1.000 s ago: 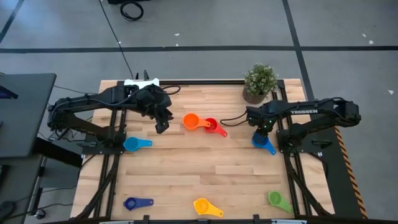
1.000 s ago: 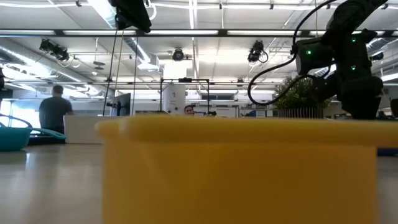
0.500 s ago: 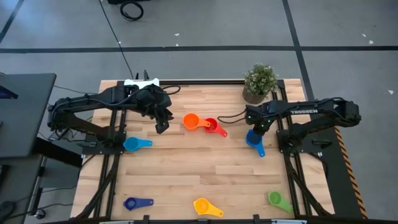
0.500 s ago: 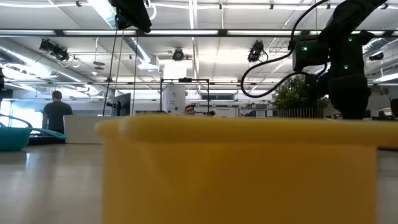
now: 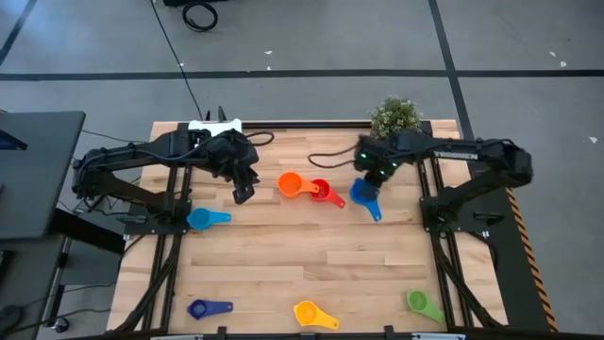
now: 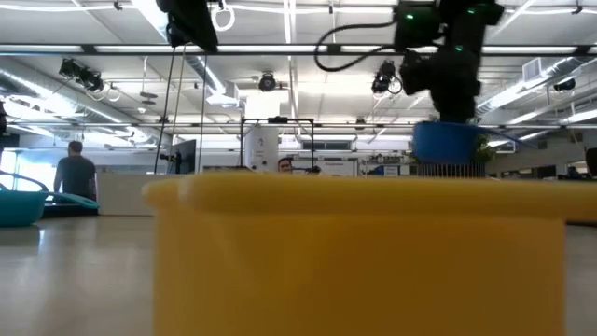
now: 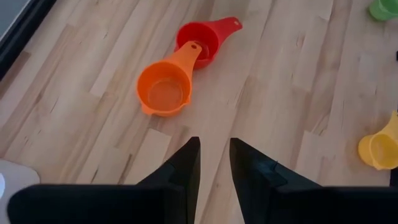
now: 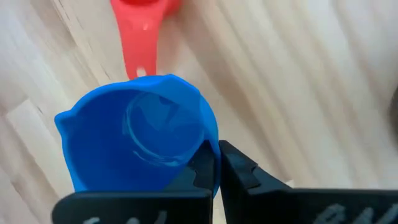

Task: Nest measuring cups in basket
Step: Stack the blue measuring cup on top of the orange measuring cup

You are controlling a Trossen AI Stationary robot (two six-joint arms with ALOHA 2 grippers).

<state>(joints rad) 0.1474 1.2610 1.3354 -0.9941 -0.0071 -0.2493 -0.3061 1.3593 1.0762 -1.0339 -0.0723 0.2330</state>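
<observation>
- Right pincer (image 5: 366,186): clamped on the rim of the blue cup (image 5: 362,195), held clear of the table (image 5: 283,255) at about 1 o'clock from the table's middle.
- Left pincer (image 5: 243,192): fingers slightly apart, holding nothing, at about 10 o'clock.
- Orange cup (image 5: 290,184) and red cup (image 5: 322,191): touching, between the pincers, near 12 o'clock.
- Light blue cup (image 5: 201,219): 9 o'clock.
- Dark blue cup (image 5: 199,308): 7 o'clock.
- Yellow cup (image 5: 306,313): 6 o'clock.
- Green cup (image 5: 419,301): 5 o'clock.
- Potted plant (image 5: 394,115): 1 o'clock corner.

yellow cup (image 6: 364,252) blocking most of the low view, green cup (image 7: 387,7) cut off at edge of the left wrist view
</observation>
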